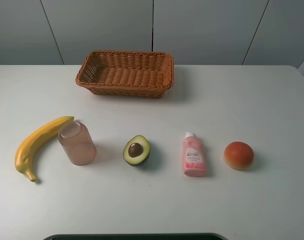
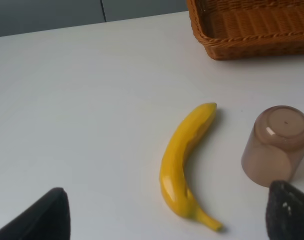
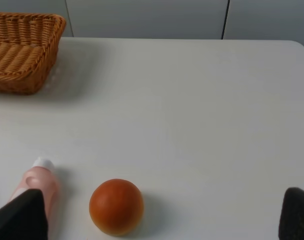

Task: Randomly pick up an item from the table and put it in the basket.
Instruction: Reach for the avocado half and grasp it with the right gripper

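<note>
The halved avocado lies cut side up on the white table, front centre, brown pit showing. It is out of both wrist views. The brown wicker basket stands at the back centre with nothing in it; its corner shows in the left wrist view and the right wrist view. My left gripper is open and holds nothing, above the banana. My right gripper is open and holds nothing, above the round orange-red fruit. Neither arm shows in the exterior high view.
A yellow banana lies front left. A translucent pink cup stands upside down beside it. A pink bottle lies right of the avocado, with a round orange-red fruit further right.
</note>
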`<state>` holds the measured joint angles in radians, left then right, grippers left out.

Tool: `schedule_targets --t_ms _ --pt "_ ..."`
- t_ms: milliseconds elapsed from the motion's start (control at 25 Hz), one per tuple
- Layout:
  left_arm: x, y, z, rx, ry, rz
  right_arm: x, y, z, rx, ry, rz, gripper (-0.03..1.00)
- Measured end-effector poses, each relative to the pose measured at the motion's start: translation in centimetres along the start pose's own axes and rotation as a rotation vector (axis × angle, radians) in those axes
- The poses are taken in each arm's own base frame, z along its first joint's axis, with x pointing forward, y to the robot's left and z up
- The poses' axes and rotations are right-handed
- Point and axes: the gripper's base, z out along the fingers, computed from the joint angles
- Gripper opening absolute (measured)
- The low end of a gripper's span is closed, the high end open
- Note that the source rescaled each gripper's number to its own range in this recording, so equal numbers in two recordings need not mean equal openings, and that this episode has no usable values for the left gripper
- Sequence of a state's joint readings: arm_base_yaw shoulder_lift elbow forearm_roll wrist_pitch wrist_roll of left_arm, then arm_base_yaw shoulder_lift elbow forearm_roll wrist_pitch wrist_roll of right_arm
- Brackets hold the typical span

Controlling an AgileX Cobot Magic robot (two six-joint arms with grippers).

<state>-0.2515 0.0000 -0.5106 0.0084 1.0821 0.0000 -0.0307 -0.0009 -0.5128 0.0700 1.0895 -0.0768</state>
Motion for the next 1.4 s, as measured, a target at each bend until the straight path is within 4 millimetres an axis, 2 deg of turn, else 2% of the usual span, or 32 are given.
schedule_targets --t_ms 480,640,1400 --pt "0.00 0.00 0.00 0.000 0.000 0.000 0.00 -0.03 0.00 0.003 0.000 -0.009 1.00" --pt "0.00 0.00 0.00 0.000 0.000 0.000 0.04 -0.71 -0.03 0.078 0.008 -0.080 1.00" --pt "0.00 0.00 0.00 0.000 0.000 0.000 0.11 -0.65 -0.02 0.071 0.015 -0.057 1.00"
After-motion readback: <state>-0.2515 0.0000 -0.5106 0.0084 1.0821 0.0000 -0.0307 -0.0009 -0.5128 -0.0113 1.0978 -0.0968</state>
